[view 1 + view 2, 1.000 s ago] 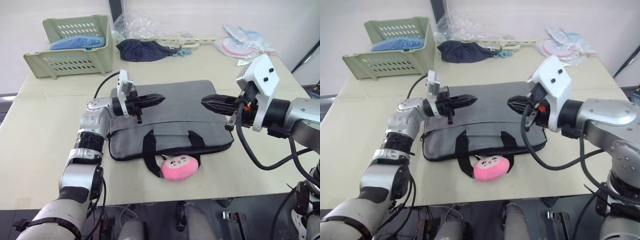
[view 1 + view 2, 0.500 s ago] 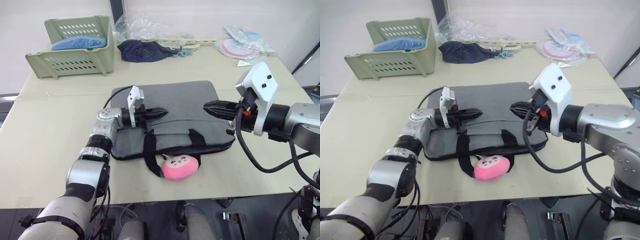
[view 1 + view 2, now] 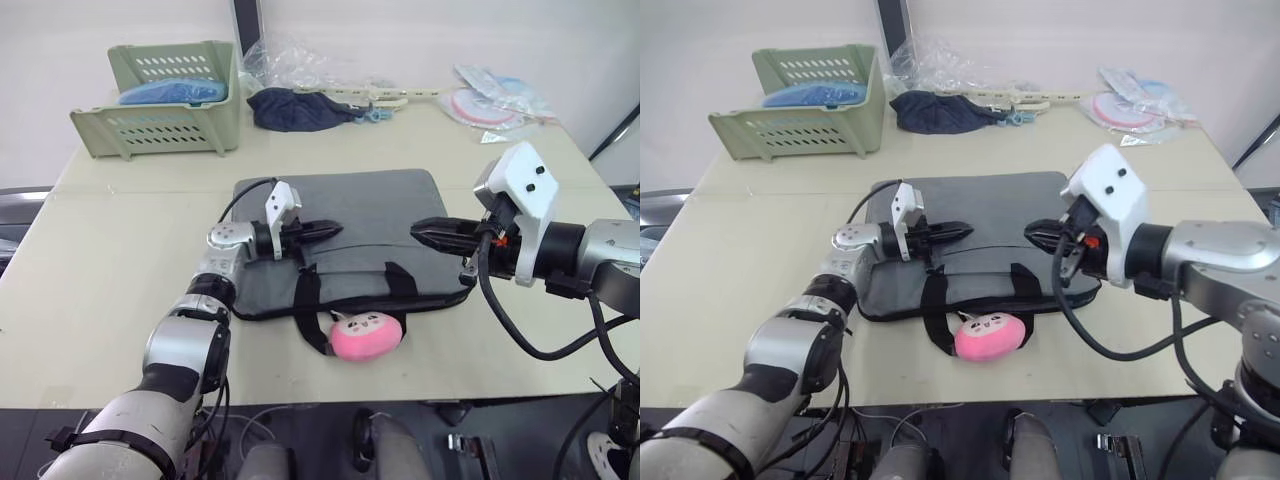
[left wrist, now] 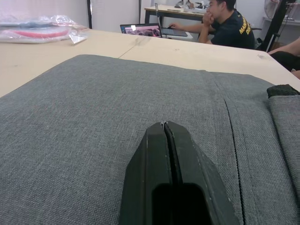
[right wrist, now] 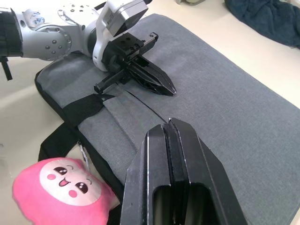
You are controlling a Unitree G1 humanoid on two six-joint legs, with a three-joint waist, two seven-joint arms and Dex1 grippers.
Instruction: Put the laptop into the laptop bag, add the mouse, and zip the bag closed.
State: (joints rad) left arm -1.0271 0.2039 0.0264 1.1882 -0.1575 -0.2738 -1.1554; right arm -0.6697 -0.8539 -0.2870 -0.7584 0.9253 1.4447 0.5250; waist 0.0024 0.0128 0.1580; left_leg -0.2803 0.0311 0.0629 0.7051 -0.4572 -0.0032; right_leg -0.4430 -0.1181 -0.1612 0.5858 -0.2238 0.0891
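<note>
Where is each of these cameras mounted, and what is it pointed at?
Head, both eyes: look forward and down at the laptop bag on the table; both arms show.
Left wrist: along the shut left gripper, over the bag's fabric.
Right wrist: along the shut right gripper, facing the left gripper and pink plush toy.
All share the bag.

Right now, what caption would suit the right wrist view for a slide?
The shut right hand hovers over, and the shut left hand rests on, the grey laptop bag, with a pink plush toy beside its handle.
</note>
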